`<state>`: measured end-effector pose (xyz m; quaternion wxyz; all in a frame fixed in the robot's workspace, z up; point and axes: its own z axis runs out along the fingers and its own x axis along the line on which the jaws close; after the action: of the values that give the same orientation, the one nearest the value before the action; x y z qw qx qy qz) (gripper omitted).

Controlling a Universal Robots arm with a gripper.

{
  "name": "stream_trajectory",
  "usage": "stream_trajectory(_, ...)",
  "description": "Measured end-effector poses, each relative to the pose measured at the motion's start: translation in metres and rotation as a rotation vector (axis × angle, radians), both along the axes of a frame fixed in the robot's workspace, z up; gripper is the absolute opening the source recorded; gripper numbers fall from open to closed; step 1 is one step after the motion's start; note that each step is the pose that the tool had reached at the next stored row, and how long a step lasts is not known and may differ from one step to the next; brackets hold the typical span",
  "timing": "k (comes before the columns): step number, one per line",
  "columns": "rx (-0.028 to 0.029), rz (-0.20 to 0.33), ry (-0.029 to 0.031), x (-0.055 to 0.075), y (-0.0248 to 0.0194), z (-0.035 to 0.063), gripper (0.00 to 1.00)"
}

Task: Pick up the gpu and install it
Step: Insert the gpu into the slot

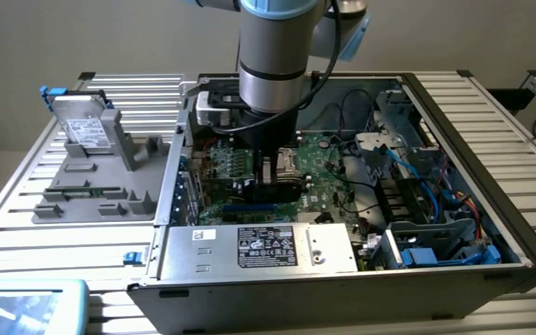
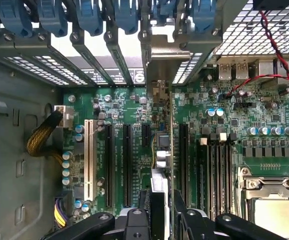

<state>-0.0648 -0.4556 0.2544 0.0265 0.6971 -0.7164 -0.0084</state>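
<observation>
Gpu seen edge-on in the wrist view, clamped between the two black fingers of the tool, one finger pressed against each face of the thin card. Held upright over the green motherboard, in the lane between a short black slot and a long black one; seating in a socket impossible to judge. Silvery end bracket at the card's far end, close against the row of rear slot openings and just under a line of blue plastic latches.

Elsewhere on the board: a long white slot beside further black slots, a yellow braided cable near the case wall, and a processor socket with a metal frame. Fine white printing beside the slots, too small to read.

From the exterior view: arm reaching straight down into the open computer case, tool low over the middle of the board. Power supply at the front of the case, carrying a black-and-white label and a small white sticker, neither legible.

Towards the exterior view's left, on the slatted metal bench: a grey moulded tray with a silver hard drive propped on edge, white label facing out, print unreadable.
</observation>
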Motion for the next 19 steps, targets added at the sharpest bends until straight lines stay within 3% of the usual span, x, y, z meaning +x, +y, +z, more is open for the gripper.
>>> stream_trajectory(9, 0.0006, 0.000, 0.0004, -0.0005, 0.0001, -0.0004, 0.29)
stream_trajectory(14, 0.0007, 0.000, 0.0023, -0.0006, 0.0032, -0.0006, 0.29)
stream_trajectory(19, 0.0006, 0.000, 0.0042, -0.0016, 0.0033, -0.0010, 0.29)
